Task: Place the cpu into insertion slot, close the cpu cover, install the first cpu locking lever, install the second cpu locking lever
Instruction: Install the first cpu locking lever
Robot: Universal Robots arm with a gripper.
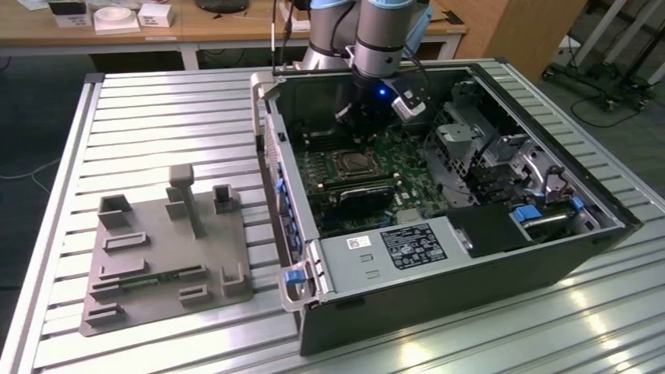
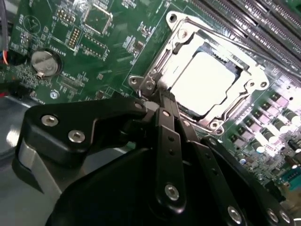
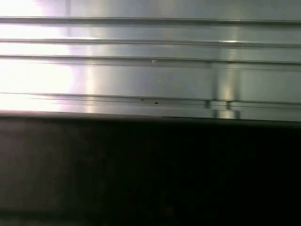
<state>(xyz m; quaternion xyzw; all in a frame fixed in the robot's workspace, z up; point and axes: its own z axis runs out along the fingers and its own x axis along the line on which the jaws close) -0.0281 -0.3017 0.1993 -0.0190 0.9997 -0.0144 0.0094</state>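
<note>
Jaws (image 2: 157, 96) pressed together, arm reaching down into the case, tips beside cpu cover (image 2: 214, 77).

Silver-grey arm (image 1: 376, 31) with blue joint caps; black screw-studded gripper (image 2: 160, 101) linkages

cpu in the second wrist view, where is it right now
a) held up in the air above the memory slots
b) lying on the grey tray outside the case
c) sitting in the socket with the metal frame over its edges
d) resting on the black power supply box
c: in the second wrist view the cpu sits in the insertion slot, with the cpu cover lying around its edges on the green motherboard.
</note>
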